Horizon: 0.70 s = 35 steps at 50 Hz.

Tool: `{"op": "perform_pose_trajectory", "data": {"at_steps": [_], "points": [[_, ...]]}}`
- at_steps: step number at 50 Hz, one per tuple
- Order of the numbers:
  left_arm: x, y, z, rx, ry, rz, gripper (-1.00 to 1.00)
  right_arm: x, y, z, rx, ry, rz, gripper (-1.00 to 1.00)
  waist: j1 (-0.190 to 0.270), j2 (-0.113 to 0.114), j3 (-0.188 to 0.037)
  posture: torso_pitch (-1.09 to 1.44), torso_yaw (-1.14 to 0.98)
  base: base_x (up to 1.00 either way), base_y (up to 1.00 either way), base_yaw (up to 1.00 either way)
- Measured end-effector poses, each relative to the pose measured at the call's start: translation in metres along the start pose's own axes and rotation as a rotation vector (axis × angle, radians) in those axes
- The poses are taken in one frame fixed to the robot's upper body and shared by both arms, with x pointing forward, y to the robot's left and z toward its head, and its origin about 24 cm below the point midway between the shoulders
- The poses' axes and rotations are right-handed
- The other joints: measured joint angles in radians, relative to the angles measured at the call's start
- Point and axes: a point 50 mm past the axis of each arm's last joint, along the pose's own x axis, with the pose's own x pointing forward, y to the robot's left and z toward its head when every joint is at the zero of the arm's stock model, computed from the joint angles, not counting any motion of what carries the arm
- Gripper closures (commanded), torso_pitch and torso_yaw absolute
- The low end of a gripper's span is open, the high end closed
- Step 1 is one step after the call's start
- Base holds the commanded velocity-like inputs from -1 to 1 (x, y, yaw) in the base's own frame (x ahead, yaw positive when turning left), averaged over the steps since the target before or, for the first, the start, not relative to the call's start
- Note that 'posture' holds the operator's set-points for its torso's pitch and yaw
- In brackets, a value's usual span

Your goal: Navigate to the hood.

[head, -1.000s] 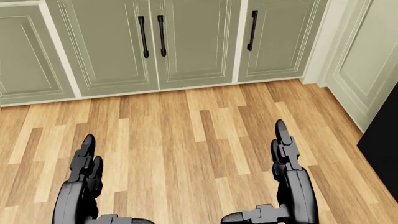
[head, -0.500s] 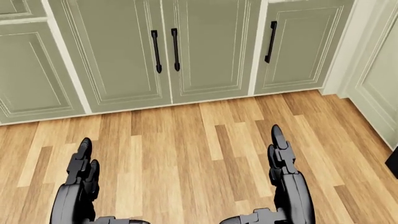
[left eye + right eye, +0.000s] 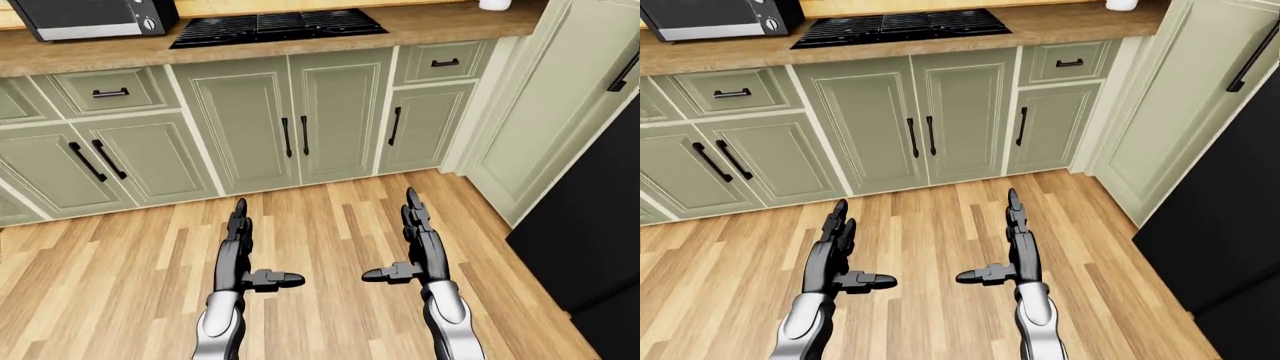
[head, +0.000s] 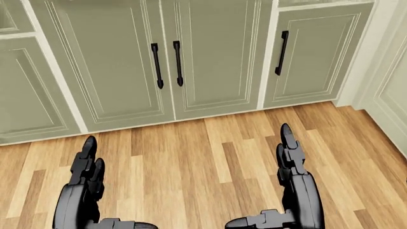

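Note:
No hood shows in any view. A black cooktop (image 3: 275, 25) lies in the wooden counter (image 3: 440, 22) at the top of the left-eye view, above two green cabinet doors (image 3: 290, 120). My left hand (image 3: 240, 251) and right hand (image 3: 415, 240) are held out low over the wood floor (image 3: 330, 225), fingers straight, thumbs pointing inward, both open and empty. In the head view the hands (image 4: 86, 176) (image 4: 292, 167) sit at the bottom, below the cabinet doors (image 4: 165, 57).
A microwave (image 3: 90, 16) stands on the counter at top left. Drawers and more green cabinets (image 3: 90, 150) run to the left. A tall green panel (image 3: 560, 112) and a large black appliance (image 3: 590, 232) stand at the right. A white object (image 3: 495, 4) sits on the counter's right end.
The camera has moved toward the cabinets and shifted: the doors fill more of the head view, and the black appliance has left its right edge. The hands keep their pose.

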Motion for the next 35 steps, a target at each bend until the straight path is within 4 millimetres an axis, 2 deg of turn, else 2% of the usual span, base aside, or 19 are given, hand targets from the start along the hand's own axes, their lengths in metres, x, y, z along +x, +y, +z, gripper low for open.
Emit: {"op": "perform_pose_trajectory", "data": {"at_steps": [3, 5, 11, 13, 15, 17, 19, 23, 26, 27, 28, 31, 35], "points": [[-0.003, 0.004, -0.007, 0.0, 0.034, 0.022, -1.0, -0.002, 0.005, -0.005, 0.001, 0.027, 0.024, -1.0, 0.015, 0.006, -0.001, 0.0, 0.0, 0.18, 0.07, 0.0], [-0.003, 0.004, -0.007, 0.0, 0.035, 0.021, -1.0, -0.003, 0.003, -0.005, -0.002, 0.027, 0.021, -1.0, 0.015, -0.007, -0.005, 0.0, 0.0, 0.18, 0.07, 0.0], [-0.001, 0.001, -0.001, -0.001, 0.005, 0.006, -1.0, 0.0, 0.0, 0.002, -0.005, -0.006, 0.006, -1.0, 0.018, -0.077, -0.003, 0.0, 0.0, 0.18, 0.06, 0.0], [-0.001, 0.001, 0.0, 0.0, -0.002, 0.006, -1.0, 0.0, 0.001, 0.003, -0.005, -0.012, 0.009, -1.0, 0.018, -0.116, -0.01, 0.0, 0.0, 0.18, 0.05, 0.0], [-0.001, -0.004, -0.002, -0.011, 0.01, -0.006, -1.0, -0.001, -0.003, 0.0, -0.012, 0.003, -0.001, -1.0, 0.001, -0.099, -0.002, 0.0, 0.0, 0.18, 0.05, 0.0], [-0.002, -0.008, -0.006, -0.012, 0.031, -0.024, -1.0, -0.003, -0.007, -0.005, -0.011, 0.026, -0.018, -1.0, -0.01, -0.105, -0.002, 0.0, 0.0, 0.18, 0.05, 0.0], [-0.002, -0.008, -0.007, -0.012, 0.037, -0.026, -1.0, -0.004, -0.008, -0.007, -0.011, 0.035, -0.024, -1.0, -0.012, -0.096, -0.005, 0.0, 0.0, 0.18, 0.05, 0.0], [-0.001, -0.004, -0.001, -0.008, 0.008, -0.013, -1.0, -0.002, -0.006, -0.002, -0.012, 0.011, -0.015, -1.0, -0.014, -0.043, 0.004, 0.0, 0.0, 0.18, 0.05, 0.0], [0.0, -0.004, 0.001, -0.008, -0.007, -0.012, -1.0, -0.001, -0.005, 0.0, -0.012, 0.0, -0.01, -1.0, -0.016, 0.014, -0.001, 0.0, 0.0, 0.18, 0.05, 0.0], [0.0, -0.002, 0.001, -0.002, -0.007, -0.008, -1.0, 0.0, -0.003, 0.0, -0.006, -0.001, -0.005, -1.0, -0.008, 0.014, -0.003, 0.0, 0.0, 0.18, 0.05, 0.0], [0.0, 0.0, 0.0, 0.001, 0.0, 0.001, -1.0, 0.0, 0.0, -0.002, -0.002, 0.006, 0.003, -1.0, 0.001, 0.005, 0.0, 0.0, 0.0, 0.18, 0.05, 0.0], [-0.003, 0.005, -0.007, 0.0, 0.034, 0.024, -1.0, -0.003, 0.005, -0.005, -0.001, 0.028, 0.027, -1.0, 0.015, 0.005, -0.001, 0.0, 0.0, 0.18, 0.05, 0.0], [-0.002, 0.002, -0.004, -0.001, 0.021, 0.015, -1.0, -0.001, 0.001, -0.002, -0.004, 0.015, 0.012, -1.0, 0.016, -0.035, -0.002, 0.0, 0.0, 0.18, 0.04, 0.0]]}}
